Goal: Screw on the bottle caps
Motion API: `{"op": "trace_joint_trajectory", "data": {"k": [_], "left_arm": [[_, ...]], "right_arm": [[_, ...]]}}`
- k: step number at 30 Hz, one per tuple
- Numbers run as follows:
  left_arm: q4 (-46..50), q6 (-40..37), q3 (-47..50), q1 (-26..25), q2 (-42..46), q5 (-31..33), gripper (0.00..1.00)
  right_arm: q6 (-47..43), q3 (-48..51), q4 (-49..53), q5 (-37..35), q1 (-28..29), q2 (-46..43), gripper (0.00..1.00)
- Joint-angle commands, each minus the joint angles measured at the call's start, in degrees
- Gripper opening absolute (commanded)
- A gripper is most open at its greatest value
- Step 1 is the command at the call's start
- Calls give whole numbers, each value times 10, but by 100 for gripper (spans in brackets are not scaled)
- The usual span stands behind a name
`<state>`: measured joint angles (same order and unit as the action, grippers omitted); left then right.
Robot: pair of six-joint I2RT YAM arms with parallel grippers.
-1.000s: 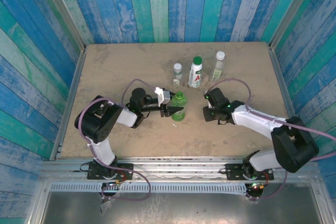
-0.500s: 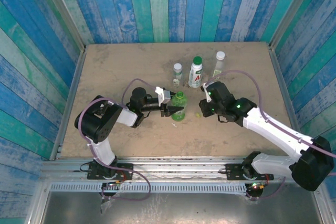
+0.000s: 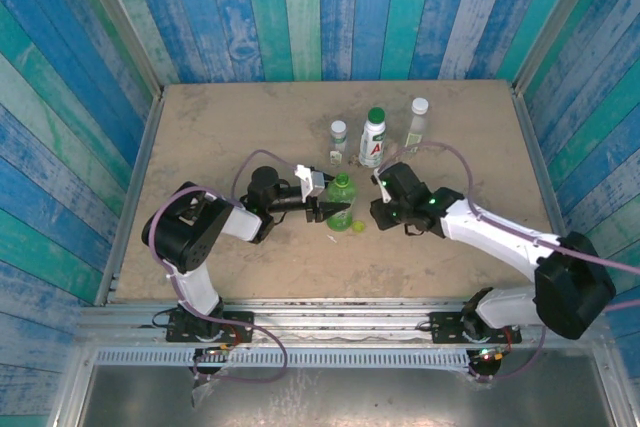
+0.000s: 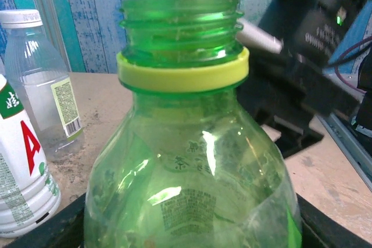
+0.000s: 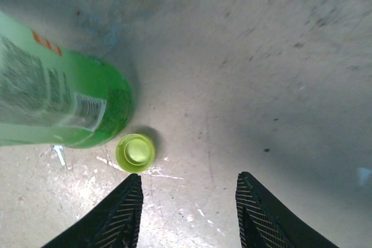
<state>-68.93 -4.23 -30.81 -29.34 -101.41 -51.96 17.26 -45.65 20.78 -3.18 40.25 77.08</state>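
The green bottle [image 3: 340, 201] stands upright near the middle of the table [image 3: 220, 127]. The left end effector [image 3: 325, 210] is closed on its body, coming in from 9 o'clock. In the left wrist view the bottle's neck [image 4: 181, 24] is bare, its threads open above a yellow-green ring.

The yellow-green cap [image 5: 135, 152] lies flat on the table at about 5 o'clock from the bottle's base [image 5: 87, 114] in the right wrist view. It is just beside the base, and whether the two touch is hard to tell. The right end effector [image 5: 189, 213] hovers over the table with its fingers spread apart and nothing between them. The cap sits at 11 o'clock from its left finger [image 5: 119, 216].

At 12 o'clock from the green bottle, three capped bottles stand in a row. They are a short clear bottle [image 3: 339, 140], a white labelled bottle [image 3: 373, 140] with a dark green cap, and a tall clear bottle [image 3: 416, 127].
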Motion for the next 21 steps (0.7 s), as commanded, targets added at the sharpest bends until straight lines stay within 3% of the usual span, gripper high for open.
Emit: {"op": "trace_joint_trajectory", "data": {"k": [1,5,9,16,21], "left_arm": [[44,-8,4,5,6,26,67],[33,2,6,5,-1,28,68],[33,-2,8,9,1,45,63],[53,-14,16,26,22,94,59],[83,-27,2,30,20,101,62]], "right_arm": [[26,16,-68,51,-2,39,41],[37,15,-105,91,-5,92,38],[40,15,-125,121,-11,126,34],[34,19,-124,128,-16,158,27],[30,19,-123,127,-18,165,14]]}}
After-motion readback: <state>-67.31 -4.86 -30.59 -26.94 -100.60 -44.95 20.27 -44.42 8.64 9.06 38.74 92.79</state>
